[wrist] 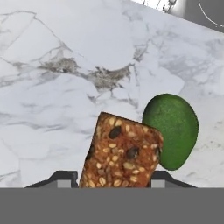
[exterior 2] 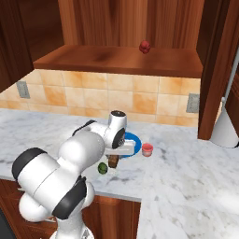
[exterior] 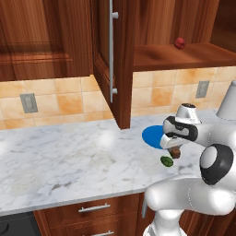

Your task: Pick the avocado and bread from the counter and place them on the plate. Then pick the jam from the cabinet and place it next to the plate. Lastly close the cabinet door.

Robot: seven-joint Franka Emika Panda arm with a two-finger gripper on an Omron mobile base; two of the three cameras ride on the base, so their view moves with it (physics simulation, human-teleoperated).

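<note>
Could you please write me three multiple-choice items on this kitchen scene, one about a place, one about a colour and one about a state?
1. Where does the small dark green oval avocado lie?
A. on the white-grey marble counter
B. on the cabinet shelf
C. on the plate

2. What colour is the flat round plate?
A. red
B. bright blue
C. white

3. How stands the tall reddish-brown wooden cabinet door?
A. shut
B. taken off
C. swung open

Answers: 1 A, marble lies around the avocado in the hand view. 2 B, both base views show a blue disc. 3 C, it stands edge-on, with the wooden shelf bare to view.
</note>
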